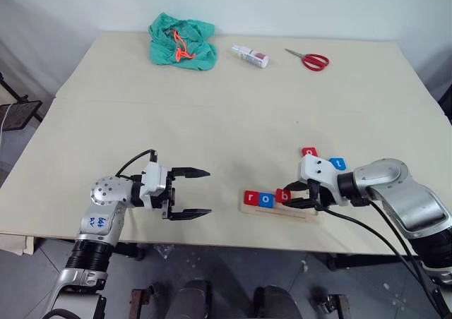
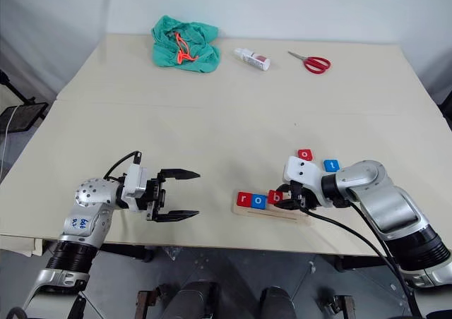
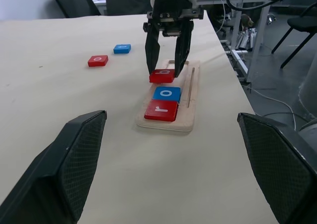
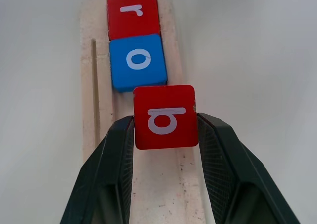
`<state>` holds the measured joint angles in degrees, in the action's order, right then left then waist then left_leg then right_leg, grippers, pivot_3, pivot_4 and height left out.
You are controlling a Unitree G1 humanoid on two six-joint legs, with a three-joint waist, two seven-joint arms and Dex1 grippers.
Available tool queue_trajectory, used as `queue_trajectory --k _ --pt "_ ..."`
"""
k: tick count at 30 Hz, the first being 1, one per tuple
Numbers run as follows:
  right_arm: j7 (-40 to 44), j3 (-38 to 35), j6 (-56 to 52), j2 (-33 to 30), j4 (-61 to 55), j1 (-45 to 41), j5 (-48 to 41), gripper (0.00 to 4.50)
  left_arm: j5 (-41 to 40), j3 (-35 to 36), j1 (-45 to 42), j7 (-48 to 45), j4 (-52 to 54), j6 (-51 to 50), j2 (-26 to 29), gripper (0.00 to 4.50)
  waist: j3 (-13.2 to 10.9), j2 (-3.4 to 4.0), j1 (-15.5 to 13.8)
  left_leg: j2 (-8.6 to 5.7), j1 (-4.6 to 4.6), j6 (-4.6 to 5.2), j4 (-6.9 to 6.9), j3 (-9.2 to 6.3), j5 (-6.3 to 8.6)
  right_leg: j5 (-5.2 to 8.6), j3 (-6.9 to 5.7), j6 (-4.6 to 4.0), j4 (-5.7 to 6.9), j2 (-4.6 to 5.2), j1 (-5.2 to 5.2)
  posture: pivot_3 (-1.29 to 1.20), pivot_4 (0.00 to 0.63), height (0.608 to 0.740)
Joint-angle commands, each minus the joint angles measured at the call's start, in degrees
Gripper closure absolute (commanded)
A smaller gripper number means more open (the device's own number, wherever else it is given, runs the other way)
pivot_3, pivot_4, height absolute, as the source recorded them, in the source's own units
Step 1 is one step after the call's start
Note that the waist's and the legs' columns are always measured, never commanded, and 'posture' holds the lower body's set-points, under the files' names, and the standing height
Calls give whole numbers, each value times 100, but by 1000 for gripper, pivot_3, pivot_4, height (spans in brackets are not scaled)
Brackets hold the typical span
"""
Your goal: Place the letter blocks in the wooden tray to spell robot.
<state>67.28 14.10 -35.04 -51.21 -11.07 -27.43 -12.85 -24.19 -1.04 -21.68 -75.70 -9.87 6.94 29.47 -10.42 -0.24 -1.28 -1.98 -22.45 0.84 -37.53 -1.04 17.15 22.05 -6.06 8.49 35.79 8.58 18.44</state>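
Observation:
The wooden tray (image 1: 302, 214) lies near the table's front edge, right of centre. In it sit a red "r" block (image 1: 251, 197) and a blue "o" block (image 1: 266, 200), side by side. My right gripper (image 4: 166, 127) is shut on a red "b" block (image 4: 165, 116), holding it over the tray just past the blue "o". I cannot tell whether it touches the wood. A red "o" block (image 1: 309, 152) and a blue "t" block (image 1: 338, 164) lie loose on the table just behind the tray. My left gripper (image 1: 209, 192) hangs open and empty to the tray's left, pointing toward it.
At the far side of the table lie a crumpled green cloth with an orange cord (image 1: 181, 42), a small white bottle (image 1: 250, 56) and red-handled scissors (image 1: 308, 58). The tray sits close to the table's front edge (image 1: 233, 240).

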Motion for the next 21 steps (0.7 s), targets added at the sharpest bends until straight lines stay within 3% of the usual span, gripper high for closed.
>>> queue_trajectory --k 1,10,18,19,21 --pt "85 -82 -48 -38 -250 -32 -98 3018 -25 48 45 74 197 2 26 0 0 0 1 0 0 0 0 0 0 0 0 0 0 0 0 0 150 740" --pt "134 -19 92 -102 -230 109 72 3018 -27 48 14 123 187 8 30 0 0 0 0 0 1 0 0 0 0 0 0 0 0 0 -1 0 150 740" --pt "-20 -180 -202 -6 -455 52 -96 289 -17 43 -39 148 135 29 6 0 0 0 0 0 1 0 0 0 0 0 0 0 0 0 0 0 150 740" --pt "-33 -237 -249 -50 -524 76 -130 30 -12 38 -57 143 111 40 -3 0 0 0 0 0 1 0 0 0 0 0 0 0 0 0 0 0 150 740" --pt "-64 -373 -292 -145 -619 147 -186 30 -2 30 -97 141 64 58 -23 0 0 0 -1 0 0 0 0 0 0 0 0 0 0 0 0 0 150 740"
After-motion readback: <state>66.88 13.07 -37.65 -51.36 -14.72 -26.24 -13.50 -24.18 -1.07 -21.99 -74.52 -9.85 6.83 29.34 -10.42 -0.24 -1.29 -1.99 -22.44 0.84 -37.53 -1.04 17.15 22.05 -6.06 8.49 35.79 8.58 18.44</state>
